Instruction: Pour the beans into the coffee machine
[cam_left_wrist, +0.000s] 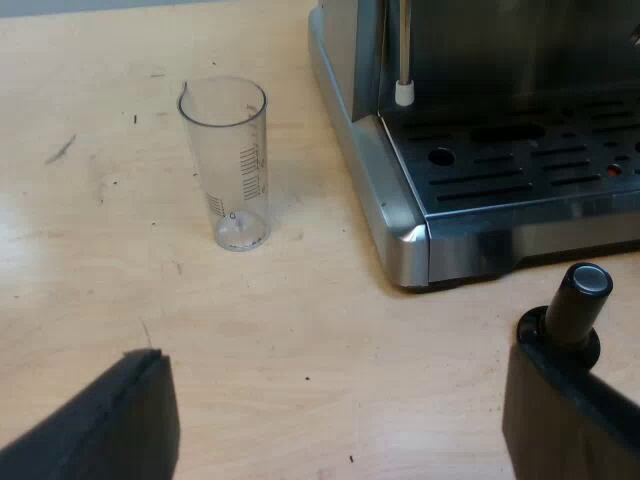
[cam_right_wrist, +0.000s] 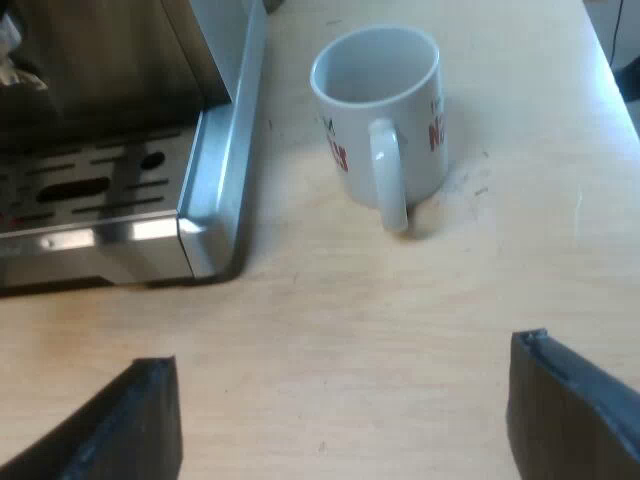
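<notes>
measuring glass (cam_left_wrist: 226, 165), clear cylinder, near steel machine (cam_left_wrist: 398, 212); left tool (cam_left_wrist: 340, 372) and right tool (cam_right_wrist: 345, 357) apart.

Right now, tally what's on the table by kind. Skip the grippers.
Espresso machine: 1
Measuring glass: 1
Mug: 1
Tamper, black knob: 1
Total: 4

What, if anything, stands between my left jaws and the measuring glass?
Nothing visible. Bare table lies between the left gripper, jaws open, and the upright measuring glass. The espresso machine stands apart from the glass, off that line; so does the black-knobbed tamper beside one jaw.
</notes>
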